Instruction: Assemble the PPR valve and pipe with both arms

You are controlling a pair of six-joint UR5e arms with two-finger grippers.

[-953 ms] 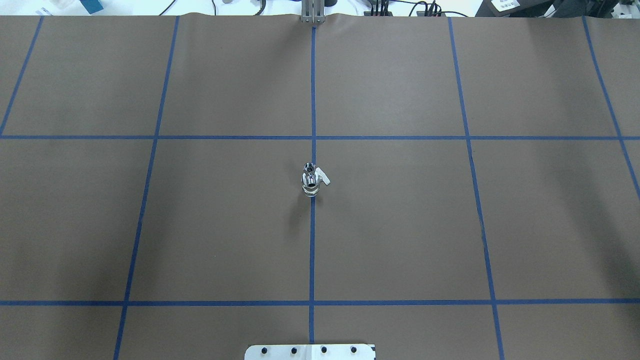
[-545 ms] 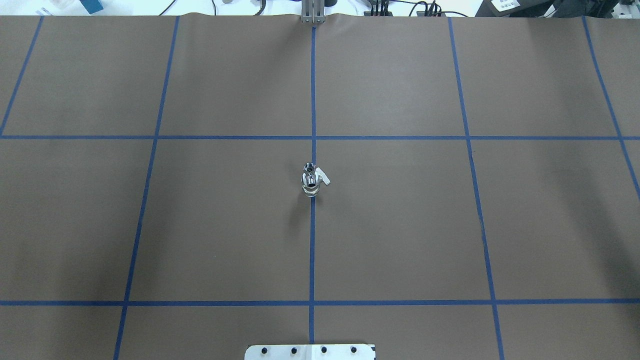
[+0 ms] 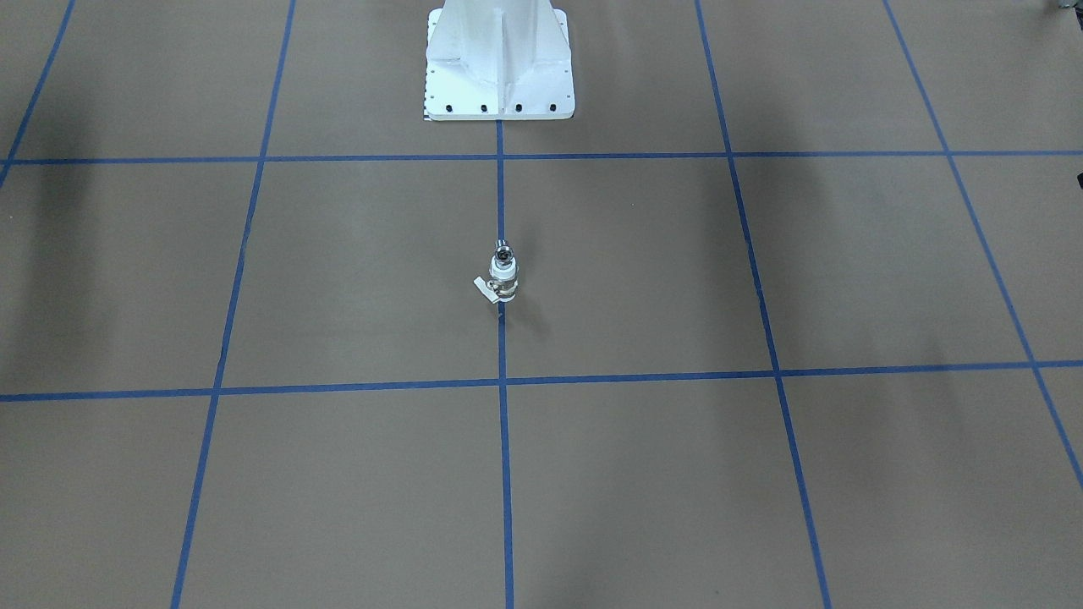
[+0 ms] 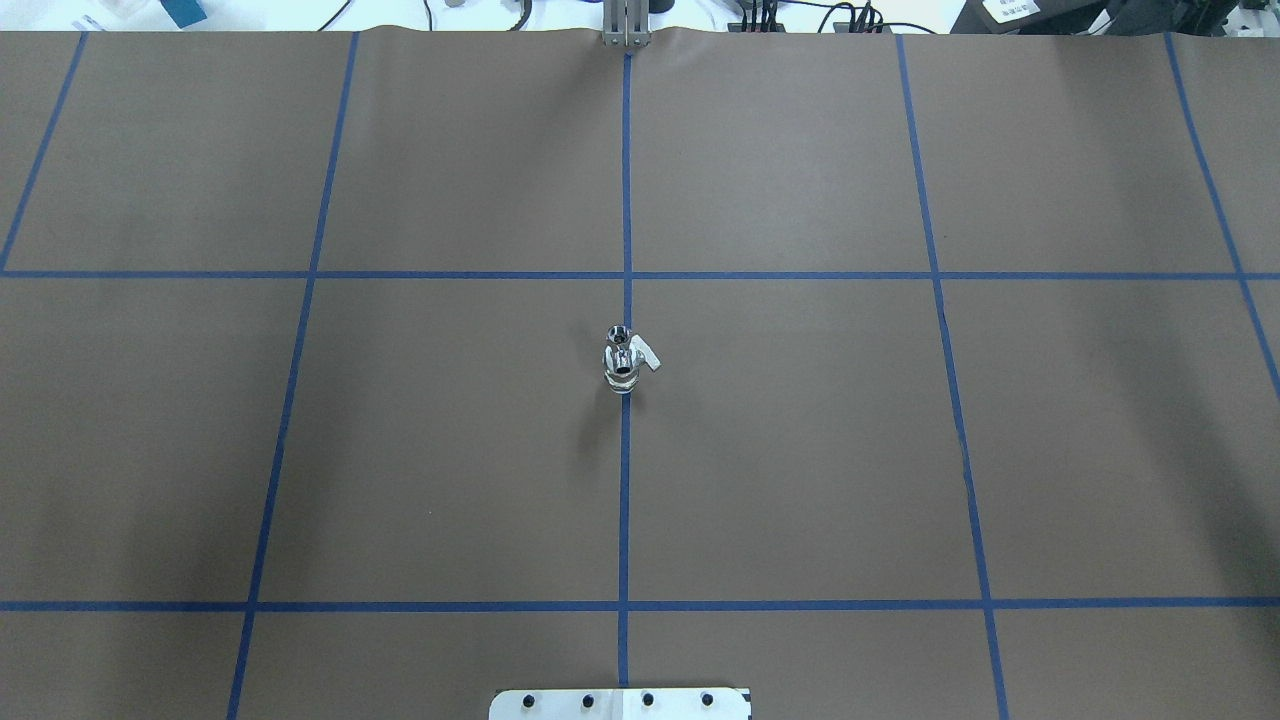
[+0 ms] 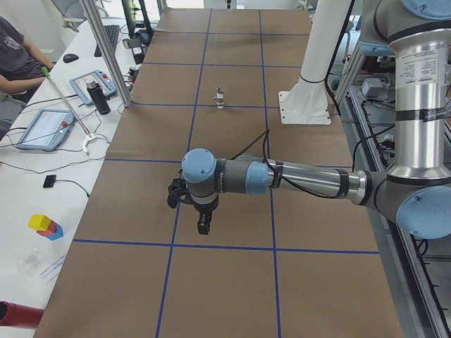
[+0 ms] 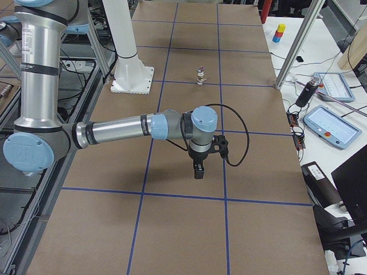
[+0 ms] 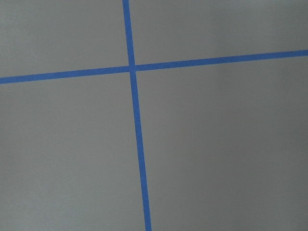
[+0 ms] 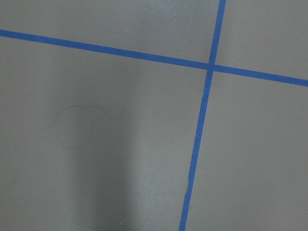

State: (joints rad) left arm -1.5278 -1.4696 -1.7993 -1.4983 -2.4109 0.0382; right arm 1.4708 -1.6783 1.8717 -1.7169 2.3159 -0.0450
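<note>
The PPR valve [image 4: 622,365] stands upright on the blue centre line in the middle of the table, white with a silvery middle and a small flat handle. The slim dark silvery pipe [image 4: 619,335] sticks up from its top; both also show in the front view [image 3: 504,272]. No gripper touches them. My left gripper [image 5: 203,224] hangs over the brown mat far from the valve, seen only in the left side view. My right gripper [image 6: 198,171] shows only in the right side view. I cannot tell whether either is open or shut. Both wrist views show only mat and tape.
The white bolted pedestal [image 3: 499,63] stands behind the valve. Blue tape lines divide the brown mat [image 4: 800,450]. Tablets [image 5: 44,127] and a dark bottle [image 5: 99,97] lie on the side desk, where a person [image 5: 17,56] sits. Aluminium posts [image 5: 106,53] stand at the table edge.
</note>
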